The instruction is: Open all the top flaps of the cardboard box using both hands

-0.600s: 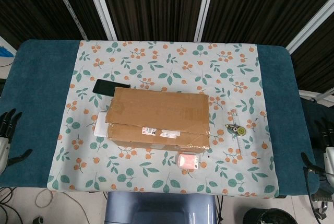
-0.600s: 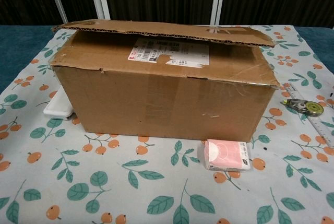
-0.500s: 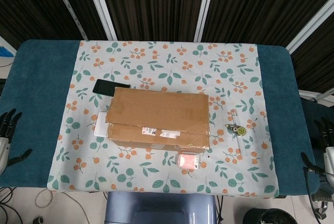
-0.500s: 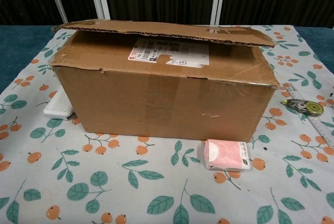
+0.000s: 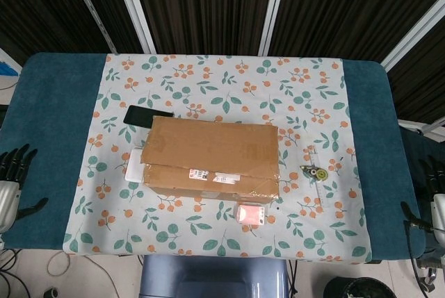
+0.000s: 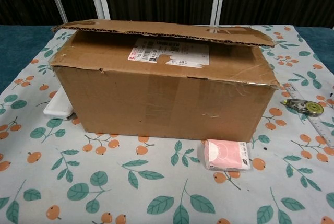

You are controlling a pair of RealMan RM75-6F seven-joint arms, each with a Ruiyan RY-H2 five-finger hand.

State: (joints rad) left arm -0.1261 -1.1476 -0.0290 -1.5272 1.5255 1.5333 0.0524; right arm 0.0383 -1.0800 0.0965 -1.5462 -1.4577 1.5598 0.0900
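Note:
A brown cardboard box stands in the middle of the floral cloth with its top flaps folded down; the far flap lies slightly raised over the near one, which bears a white label. My left hand hangs at the table's left edge, fingers spread, holding nothing. My right hand shows at the right edge, also with fingers apart and empty. Both hands are far from the box and appear only in the head view.
A black phone lies behind the box, a white flat object at its left side. A pink tissue pack sits in front, a correction tape and clear ruler to the right.
My left hand has shifted slightly inward at the table's left edge. The box and the right hand have not moved.

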